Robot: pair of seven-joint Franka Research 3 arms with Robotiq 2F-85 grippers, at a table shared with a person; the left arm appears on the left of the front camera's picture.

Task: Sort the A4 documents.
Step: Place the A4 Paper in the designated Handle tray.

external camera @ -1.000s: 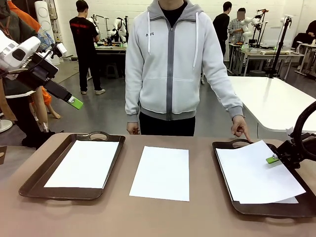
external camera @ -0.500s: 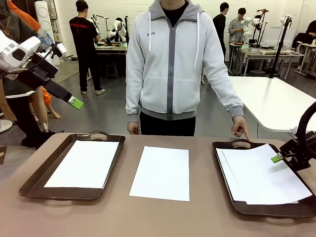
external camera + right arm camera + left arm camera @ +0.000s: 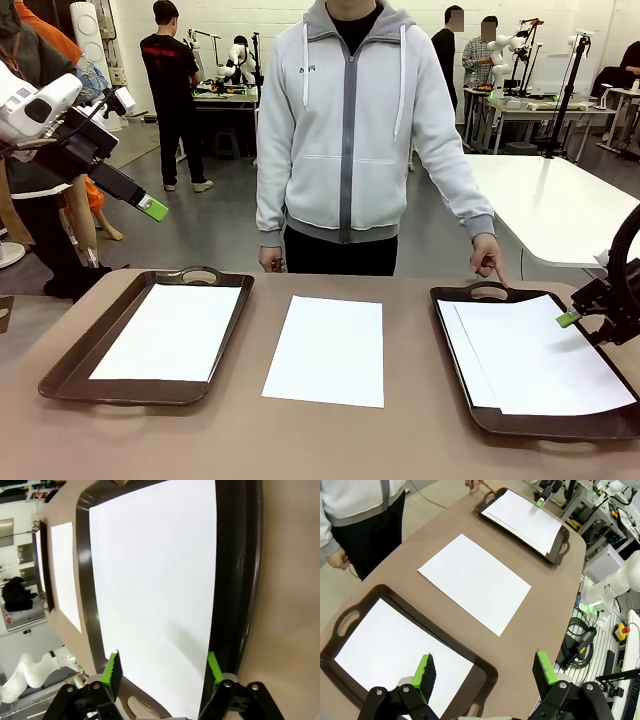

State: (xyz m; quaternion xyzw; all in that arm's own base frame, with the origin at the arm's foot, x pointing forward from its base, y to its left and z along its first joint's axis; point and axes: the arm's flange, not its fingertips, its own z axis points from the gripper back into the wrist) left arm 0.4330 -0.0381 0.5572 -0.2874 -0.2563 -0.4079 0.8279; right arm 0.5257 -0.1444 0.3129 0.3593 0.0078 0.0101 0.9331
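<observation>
**Right fingers (image 3: 112, 672) spread wide and empty over the right tray (image 3: 452, 305)**

Your right gripper (image 3: 162, 669) has its jaws fully apart and holds nothing. In its wrist view the two green pads line up with the two long edges of the top sheet (image 3: 550, 355), and the tray's dark rim runs just outside the right-hand pad. From the front, that gripper sits at the tray's far right corner. Its green tip is just beside the sheet's far corner, and I can't tell whether it touches.

The top sheet lies inside the right tray, slightly skewed. A second sheet (image 3: 449, 335) under it shows as a narrow strip along the left side.

Your left gripper (image 3: 152, 208) hangs high at the left, well above the table (image 3: 330, 440). Its fingers (image 3: 424, 670) are also wide apart and empty. Its wrist camera looks down on the left tray (image 3: 62, 372), where the left sheet (image 3: 170, 332) lies flat with brown margin on every side.

The middle sheet (image 3: 327, 350) lies alone on the bare table between the two trays, apart from both. All four of its edges are free, with open tabletop on each side and in front.

At the far edge, the person's hand (image 3: 488, 258) points a finger down at the right tray's handle. That corner is crowded, but the tray's near edge is open to you.
</observation>
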